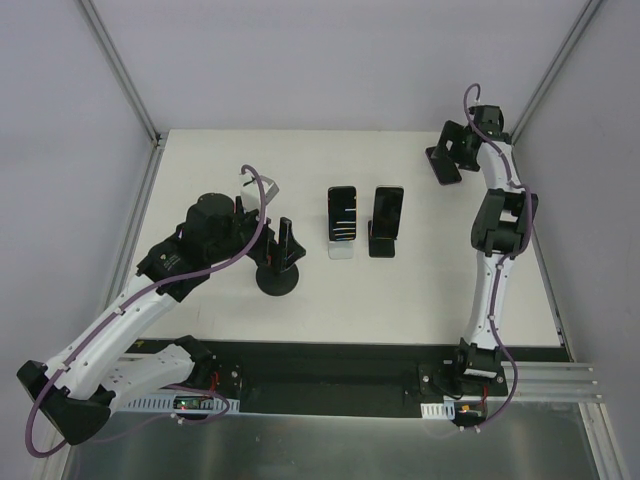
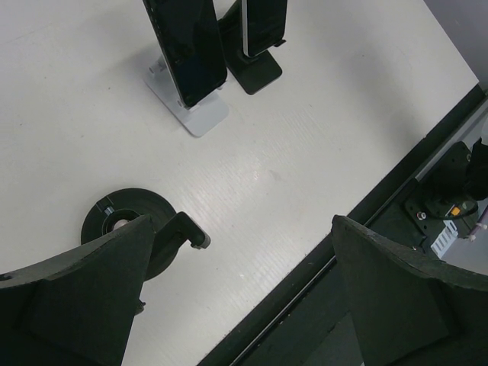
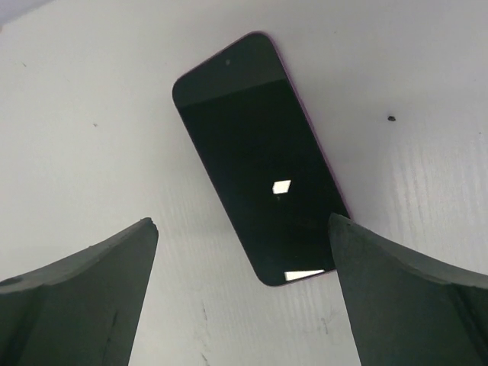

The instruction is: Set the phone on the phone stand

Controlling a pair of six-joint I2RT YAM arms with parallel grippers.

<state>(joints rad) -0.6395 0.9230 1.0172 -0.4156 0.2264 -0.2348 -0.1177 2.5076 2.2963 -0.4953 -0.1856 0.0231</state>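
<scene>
A dark phone with a pink edge [image 3: 259,156] lies flat, screen up, on the white table at the far right; in the top view [image 1: 441,172] the gripper partly hides it. My right gripper [image 3: 240,229] hovers open over its near end, one finger on each side, not touching; it also shows in the top view [image 1: 449,152]. An empty black phone stand with a round base [image 1: 277,272] stands left of centre, also in the left wrist view [image 2: 122,221]. My left gripper [image 2: 236,305] is open and empty just above and beside it [image 1: 262,225].
Two more phones stand upright mid-table: one on a white stand [image 1: 342,214], one on a black stand [image 1: 386,220]; both show in the left wrist view [image 2: 187,53] [image 2: 263,30]. A black rail [image 1: 330,365] runs along the table's near edge.
</scene>
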